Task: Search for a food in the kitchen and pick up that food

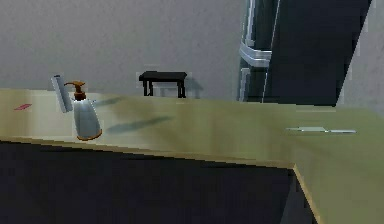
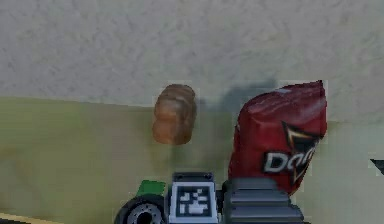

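Red chip bag (image 2: 280,125) btm hidden behind arm (image 2: 262,202); dark tall unit (image 1: 300,50) cut off at top.

On my forward feed, a yellow-olive countertop (image 1: 200,135) runs across the frame, with a dark cabinet front below it. On its left part stands a pump bottle (image 1: 87,116) with a pale grey body and an orange-brown neck and spout. Far left of it lies a small red speck (image 1: 20,105) that I can't identify. Toward the right lies a thin pale utensil (image 1: 320,130), possibly a knife. Beyond the counter, a small dark table (image 1: 163,82) stands against the grey wall (image 1: 120,40). A tall dark fridge (image 1: 290,50) with a rounded grey edge is at the right. On the arm side feed, the same countertop (image 2: 60,150) meets a speckled grey wall (image 2: 100,40).
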